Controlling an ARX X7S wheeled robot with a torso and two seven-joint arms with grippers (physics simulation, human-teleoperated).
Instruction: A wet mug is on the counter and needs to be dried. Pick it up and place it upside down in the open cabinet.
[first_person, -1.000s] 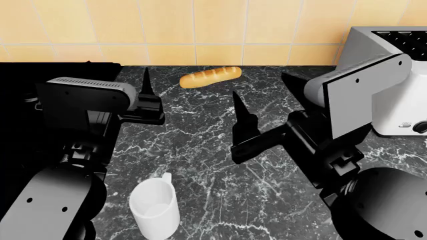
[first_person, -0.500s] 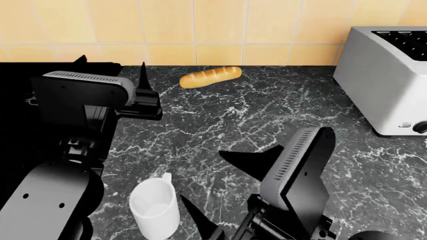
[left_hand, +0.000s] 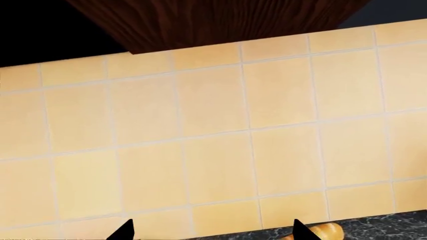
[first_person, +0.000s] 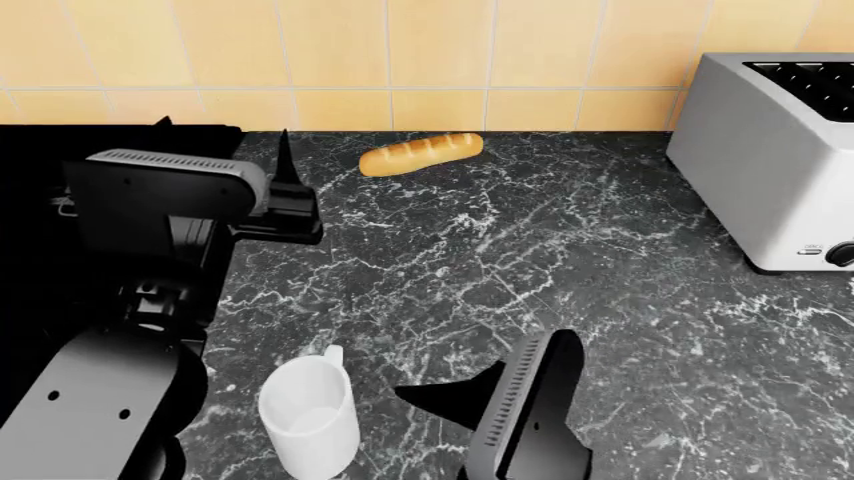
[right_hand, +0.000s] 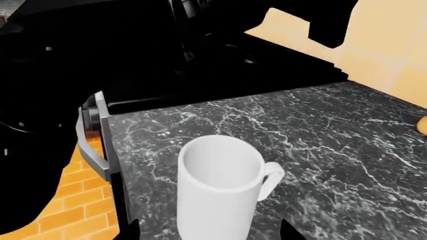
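Low in the left part of the head view stands the mug (first_person: 308, 416), white and upright, near the front edge of the dark marble surface (first_person: 561, 250). Its open mouth faces up and its thin handle points toward the back wall. The right gripper (right_hand: 210, 231) sits low in the middle of that view, just beside the mug and aimed at it. In the right wrist view the mug fills the middle, and two dark tips show either side of it at the bottom edge. So the jaws are spread wide, with nothing in them yet.

To do this step well, I think the arm should slide in level, keep the mug centred between the tips, and close gently on the round body, not the handle.

The left gripper (first_person: 287, 190) hangs at the left of the head view, over the edge of the black stovetop (first_person: 80, 150). Its jaws are spread too. Its own camera sees only wall tiles (left_hand: 213, 140), dark wood above, and a bit of the bread roll (left_hand: 320, 231). Only the head view shows the toaster (first_person: 781, 150), at the right.
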